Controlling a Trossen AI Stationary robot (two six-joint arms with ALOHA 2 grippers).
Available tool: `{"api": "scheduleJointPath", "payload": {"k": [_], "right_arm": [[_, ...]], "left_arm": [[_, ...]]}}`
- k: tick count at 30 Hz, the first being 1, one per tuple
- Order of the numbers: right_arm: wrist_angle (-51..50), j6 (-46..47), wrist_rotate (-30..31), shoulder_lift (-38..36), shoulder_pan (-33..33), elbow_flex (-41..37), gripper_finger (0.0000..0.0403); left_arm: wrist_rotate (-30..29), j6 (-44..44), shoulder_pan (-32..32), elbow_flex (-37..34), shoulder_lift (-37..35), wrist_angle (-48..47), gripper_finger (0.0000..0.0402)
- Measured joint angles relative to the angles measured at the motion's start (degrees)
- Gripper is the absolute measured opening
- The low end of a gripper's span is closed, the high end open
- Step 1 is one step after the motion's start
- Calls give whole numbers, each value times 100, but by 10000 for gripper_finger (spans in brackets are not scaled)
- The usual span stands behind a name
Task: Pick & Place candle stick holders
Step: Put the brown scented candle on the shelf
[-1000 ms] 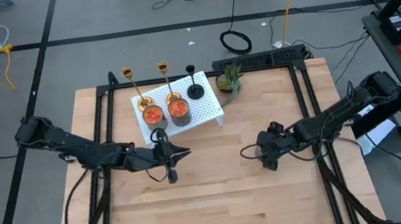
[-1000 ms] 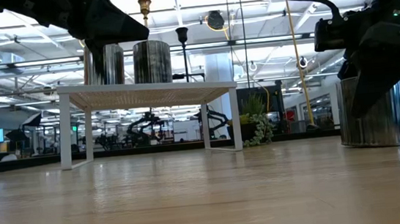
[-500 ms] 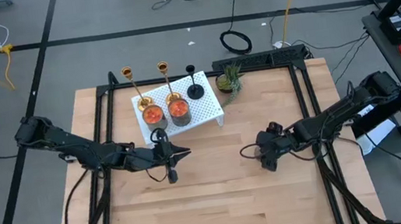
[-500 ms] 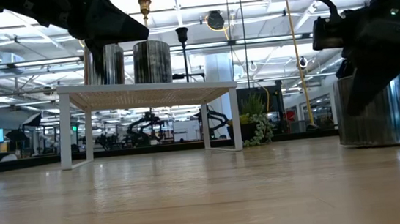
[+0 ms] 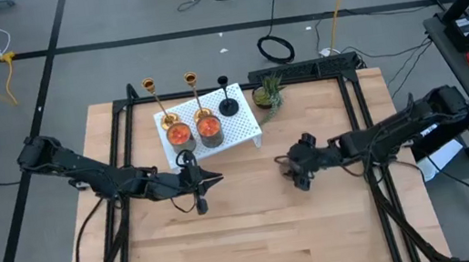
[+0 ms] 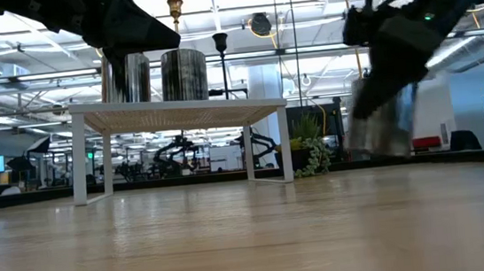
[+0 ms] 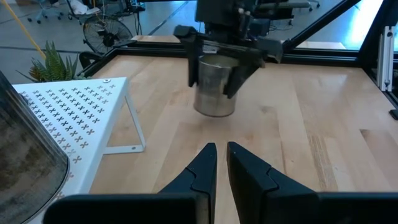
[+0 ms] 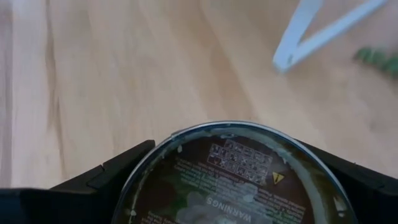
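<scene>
Two gold candle stick holders (image 5: 166, 113) (image 5: 199, 106) and a shorter black one (image 5: 227, 104) stand upright on their round bases along the far edge of a white perforated rack (image 5: 239, 128). My right gripper (image 5: 299, 166) is at the table's middle right, shut on a silver tin (image 7: 214, 87); the tin also shows in the low view (image 6: 384, 126). My left gripper (image 5: 212, 180) is shut and empty, in the air just near of the rack; its fingers show in the left wrist view (image 7: 221, 168). My right gripper pinches the silver tin by its round side wall (image 7: 200, 74), one finger on each side, near the tin's top. The fingers (image 7: 244, 70) come from above, pointing down. The tin's labelled top (image 8: 230, 168) faces the wrist. The tin hangs slightly tilted, lifted clear of the table.
Two more tins with orange tops (image 5: 179, 135) (image 5: 209, 129) stand on the rack near the gold holders. A small green plant (image 5: 268, 95) stands right of the rack. A black frame (image 5: 352, 87) runs round the wooden table. Bare wood lies toward the near edge.
My right gripper has gone toward the table's left and far edges, toward the rack, carrying the silver tin. The tin stood on the table a second ago; now it is lifted clear and tipped a little.
</scene>
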Motion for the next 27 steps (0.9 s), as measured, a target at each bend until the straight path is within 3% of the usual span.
{"api": "scheduleJointPath", "payload": {"k": [6,18,27], "right_arm": [[654,-588,-15,0,-428,54,338],[377,-1768,-17,-8,-890,1290,338],[709,-2326,-96,171,-1532,1679,338]], "left_arm": [[-1,2,2,0,0,4,40],[-1,2,2,0,0,11,40],[-1,2,2,0,0,15,40]]}}
